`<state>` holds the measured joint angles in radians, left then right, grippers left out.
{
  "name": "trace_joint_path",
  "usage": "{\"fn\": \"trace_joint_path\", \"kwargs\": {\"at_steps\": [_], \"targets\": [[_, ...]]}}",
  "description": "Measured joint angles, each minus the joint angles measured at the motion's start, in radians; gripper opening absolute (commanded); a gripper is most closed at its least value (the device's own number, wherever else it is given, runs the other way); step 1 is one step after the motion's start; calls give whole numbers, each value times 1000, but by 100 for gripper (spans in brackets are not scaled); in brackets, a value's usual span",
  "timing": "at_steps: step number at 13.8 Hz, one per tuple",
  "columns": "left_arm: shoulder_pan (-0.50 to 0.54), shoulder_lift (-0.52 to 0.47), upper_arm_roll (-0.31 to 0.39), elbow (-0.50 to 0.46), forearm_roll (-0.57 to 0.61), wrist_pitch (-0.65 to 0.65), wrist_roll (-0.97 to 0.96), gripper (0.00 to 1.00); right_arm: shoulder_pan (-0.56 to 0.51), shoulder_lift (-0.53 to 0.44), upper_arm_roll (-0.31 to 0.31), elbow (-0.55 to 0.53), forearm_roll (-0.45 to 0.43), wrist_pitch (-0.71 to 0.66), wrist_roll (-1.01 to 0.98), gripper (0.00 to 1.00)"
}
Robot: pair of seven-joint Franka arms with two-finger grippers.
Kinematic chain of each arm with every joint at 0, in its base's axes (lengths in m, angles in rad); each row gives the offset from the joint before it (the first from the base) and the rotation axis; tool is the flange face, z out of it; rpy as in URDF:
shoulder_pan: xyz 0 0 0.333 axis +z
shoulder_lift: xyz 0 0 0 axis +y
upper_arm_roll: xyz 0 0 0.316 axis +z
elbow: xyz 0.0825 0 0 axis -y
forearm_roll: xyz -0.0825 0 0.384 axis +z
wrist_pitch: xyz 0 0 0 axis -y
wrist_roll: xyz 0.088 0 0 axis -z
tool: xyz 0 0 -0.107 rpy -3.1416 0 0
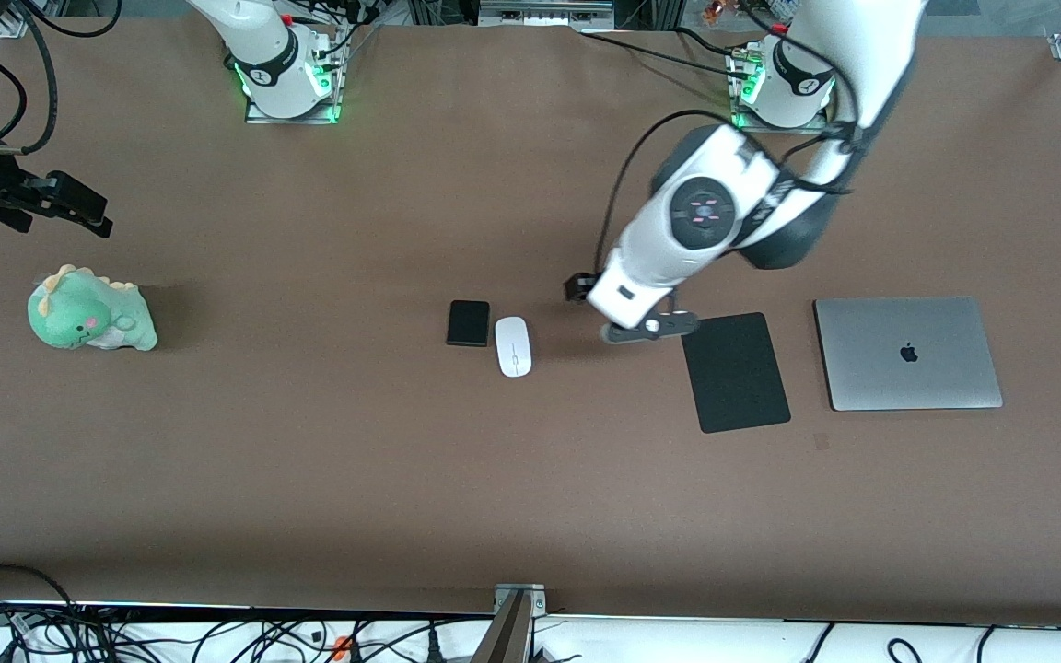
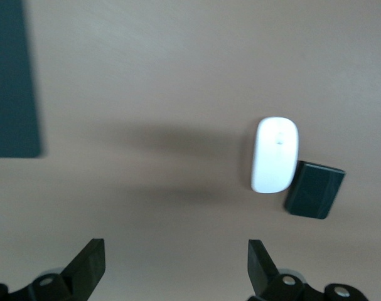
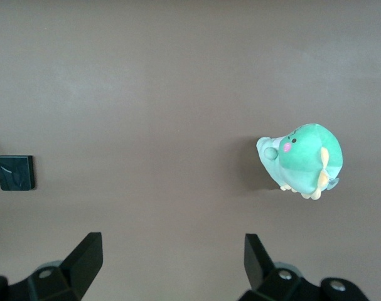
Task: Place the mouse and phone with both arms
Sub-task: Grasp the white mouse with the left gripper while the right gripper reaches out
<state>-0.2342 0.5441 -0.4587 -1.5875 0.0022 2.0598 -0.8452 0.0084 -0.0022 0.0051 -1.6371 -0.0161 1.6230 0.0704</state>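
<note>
The white oval mouse (image 1: 513, 346) lies on the brown table near its middle. The small black phone (image 1: 468, 323) lies right beside it, toward the right arm's end. My left gripper (image 1: 627, 308) is open and empty, in the air over bare table between the mouse and the black mouse pad (image 1: 735, 371). In the left wrist view the gripper (image 2: 176, 263) is open, with the mouse (image 2: 275, 155) and phone (image 2: 314, 190) ahead. My right gripper (image 1: 79, 210) is open and empty, high up over the bare table at its own end. It also shows open in the right wrist view (image 3: 172, 260).
A closed grey laptop (image 1: 906, 353) lies beside the mouse pad at the left arm's end. A green plush dinosaur (image 1: 91, 310) sits at the right arm's end, also in the right wrist view (image 3: 301, 158). The phone (image 3: 16, 172) shows there too.
</note>
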Motion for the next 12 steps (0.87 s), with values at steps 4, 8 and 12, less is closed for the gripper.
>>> {"fn": "trace_joint_path", "kwargs": {"at_steps": [4, 8, 12], "targets": [[-117, 154, 22, 154, 109, 16, -149, 100, 11, 34, 2, -6, 0, -5, 2, 100], [-287, 297, 183, 280, 114, 82, -189, 100, 30, 87, 3, -13, 0, -48, 41, 100], [-395, 389, 253, 338, 114, 161, -288, 100, 54, 164, 4, -16, 0, -50, 63, 100]]}}
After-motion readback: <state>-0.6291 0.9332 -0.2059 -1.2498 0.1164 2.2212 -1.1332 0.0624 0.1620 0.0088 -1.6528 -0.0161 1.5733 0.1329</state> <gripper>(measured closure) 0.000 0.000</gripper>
